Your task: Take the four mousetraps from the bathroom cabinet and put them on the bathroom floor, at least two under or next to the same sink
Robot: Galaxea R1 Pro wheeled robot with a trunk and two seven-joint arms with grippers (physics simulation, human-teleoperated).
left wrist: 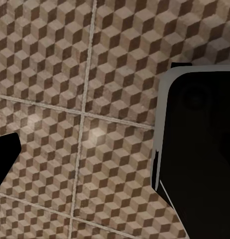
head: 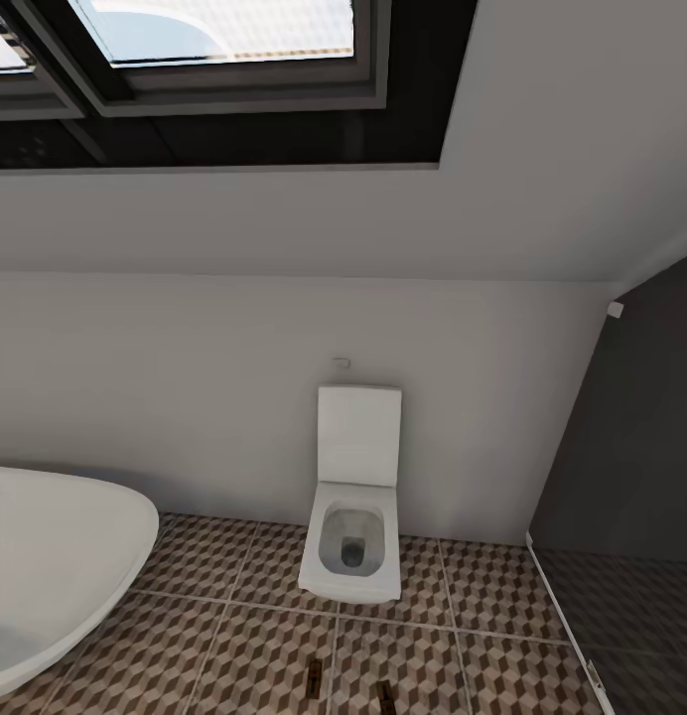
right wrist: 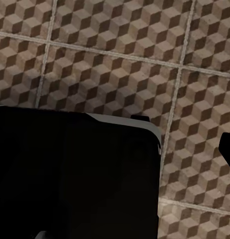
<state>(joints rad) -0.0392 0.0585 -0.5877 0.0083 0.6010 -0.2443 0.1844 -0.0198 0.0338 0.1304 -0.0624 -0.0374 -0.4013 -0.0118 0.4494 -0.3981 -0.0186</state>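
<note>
Two small flat brown mousetraps lie on the bathroom floor (head: 244, 636) at the near edge of the head view, one (head: 314, 681) left of the other (head: 386, 696), in front of the toilet. The cabinet and the sink are out of view. In the left wrist view, one dark fingertip (left wrist: 4, 159) of the left gripper hangs over bare cube-pattern tiles (left wrist: 95, 74). In the right wrist view, one dark fingertip (right wrist: 227, 149) of the right gripper hangs over the same kind of tiles (right wrist: 120, 59). Nothing shows between the fingers.
A square white toilet (head: 353, 541) stands against the pale far wall. A white oval bathtub (head: 56, 556) fills the near left. A dark wall (head: 631, 447) closes the right side. Dark-framed skylights (head: 214, 50) sit overhead. The robot's dark base (left wrist: 199, 149) (right wrist: 75, 174) blocks part of both wrist views.
</note>
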